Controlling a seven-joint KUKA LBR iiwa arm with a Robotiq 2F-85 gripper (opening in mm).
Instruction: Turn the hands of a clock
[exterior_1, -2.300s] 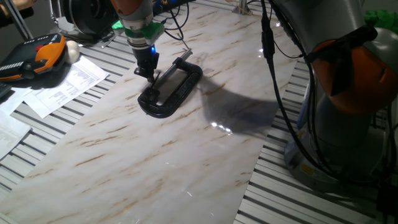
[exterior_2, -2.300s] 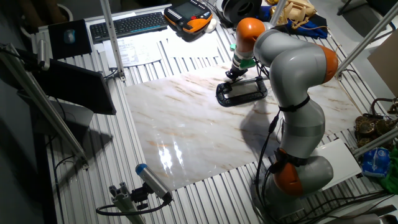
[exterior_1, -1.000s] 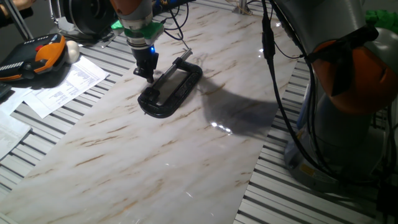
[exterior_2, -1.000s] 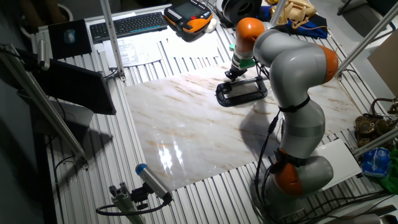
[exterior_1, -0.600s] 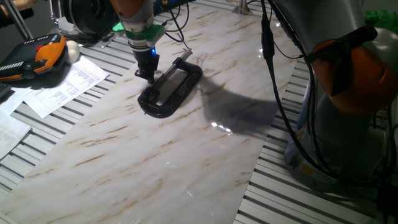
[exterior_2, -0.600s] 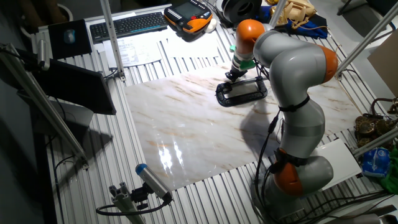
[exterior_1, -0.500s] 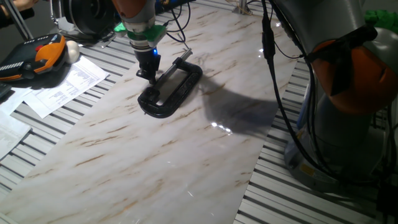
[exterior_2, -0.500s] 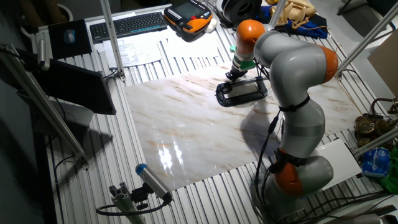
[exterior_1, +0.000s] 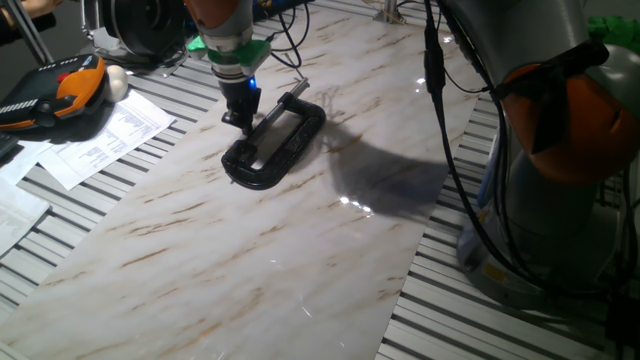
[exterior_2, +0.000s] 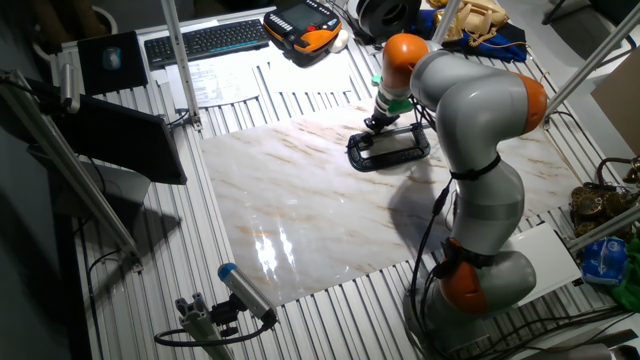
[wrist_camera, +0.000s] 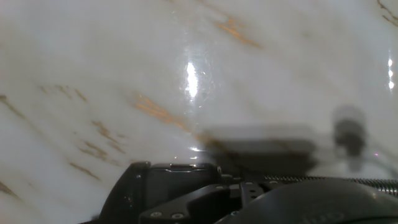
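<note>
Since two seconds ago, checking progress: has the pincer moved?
Yes. The pincer shifted slightly right, toward the silver screw rod of the clamp.

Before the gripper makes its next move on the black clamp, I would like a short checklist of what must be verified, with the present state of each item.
1. Gripper is at the clamp: ok, its tips are low beside the clamp's long side.
2. Clamp lies flat on the marble board: ok in both fixed views.
3. Thin pin located: cannot tell, too small in every view.
4. Fingers closed on anything: cannot tell; the hand view is blurred.
5. Silver screw rod runs through the frame's end: ok.
6. Cable clear of the clamp: ok.
</note>
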